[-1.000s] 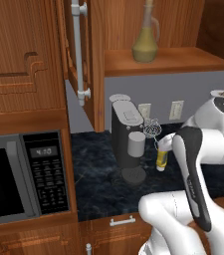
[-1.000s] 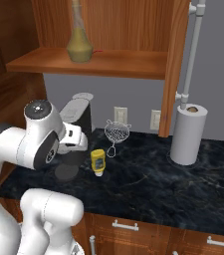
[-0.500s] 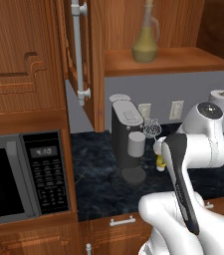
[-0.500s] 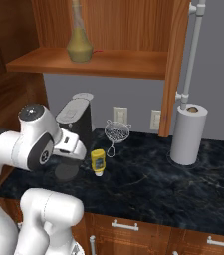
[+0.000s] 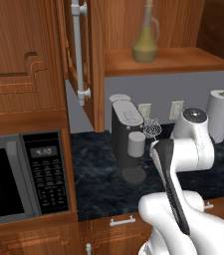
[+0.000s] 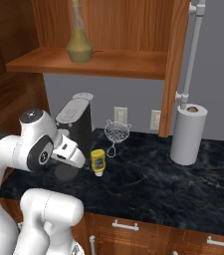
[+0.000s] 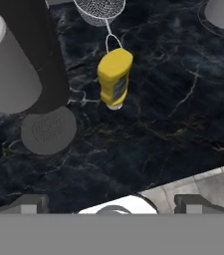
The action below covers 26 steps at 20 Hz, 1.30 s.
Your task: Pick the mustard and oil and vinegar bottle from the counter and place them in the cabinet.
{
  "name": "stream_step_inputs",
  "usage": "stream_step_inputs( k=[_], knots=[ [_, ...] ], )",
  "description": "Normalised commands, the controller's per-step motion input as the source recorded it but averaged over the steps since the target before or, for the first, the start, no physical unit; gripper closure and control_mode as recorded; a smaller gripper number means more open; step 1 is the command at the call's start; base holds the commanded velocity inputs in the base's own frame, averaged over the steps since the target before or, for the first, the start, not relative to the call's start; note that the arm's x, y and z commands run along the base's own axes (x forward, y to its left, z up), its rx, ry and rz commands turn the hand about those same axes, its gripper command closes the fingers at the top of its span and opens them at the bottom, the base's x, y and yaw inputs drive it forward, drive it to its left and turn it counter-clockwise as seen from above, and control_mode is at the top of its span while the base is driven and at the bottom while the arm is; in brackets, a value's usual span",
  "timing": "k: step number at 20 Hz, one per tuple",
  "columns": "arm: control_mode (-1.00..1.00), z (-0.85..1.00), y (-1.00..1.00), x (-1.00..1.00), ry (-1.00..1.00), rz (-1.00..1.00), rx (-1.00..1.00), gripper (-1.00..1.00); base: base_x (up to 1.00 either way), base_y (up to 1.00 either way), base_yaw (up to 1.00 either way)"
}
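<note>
While the cruet [image 6: 79,44] already stands on the cabinet [image 6: 108,62] shelf, your remaining item is the mustard [image 7: 115,77], which sits upright on the counter [image 6: 183,184], cap down, just in front of a wire strainer [image 7: 99,10] and beside the coffee machine [image 6: 76,119]. Your gripper [image 7: 111,201] hangs above the counter edge with its jaws spread wide and nothing between them; the mustard lies ahead of it and well apart. Judged by its look, the bottle is a small plastic squeeze type: light, somewhat yielding under pressure, and smooth enough to slip if pinched at a rounded shoulder. Take it across the flat label faces, at mid-body, where the walls are broadest and parallel. Avoid the narrow cap end at the bottom, where the fingers would scrape the stone, and avoid the top edge, where a grip could tip it. Moderate closing force should suffice; excess may squash the body and let it squirt free. Note that the strainer handle ends a clear gap behind the bottle, and the machine's drip base [image 7: 49,130] stands near one side, so you should bring the fingers in on a line that clears both. The bottle is not fragile, but its small footprint means a sideways nudge could topple it.
</note>
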Motion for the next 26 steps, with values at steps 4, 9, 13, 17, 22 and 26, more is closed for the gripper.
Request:
stream_step_inputs(
  k=[4, 9, 13, 17, 22, 26],
  knots=[
    [-1.0, -0.21, 0.0, 0.27, 0.0, -0.05, -0.02, -1.0, 0.0, 0.0, 0.0],
    [-1.0, -0.17, 0.0, 0.25, 0.0, 0.0, -0.04, -1.0, 0.0, 0.0, 0.0],
    [-1.0, -0.24, -0.02, 0.13, 0.0, 0.0, -0.1, -1.0, 0.0, 0.0, 0.0],
    [-1.0, -0.29, -0.02, 0.1, 0.0, 0.0, -0.12, -1.0, 0.0, 0.0, 0.0],
    [-1.0, -0.23, -0.08, 0.23, 0.0, 0.0, -0.09, -1.0, 0.0, 0.0, 0.0],
    [-1.0, -0.17, -0.14, 0.36, 0.0, 0.0, -0.05, -1.0, 0.0, 0.0, 0.0]
  ],
)
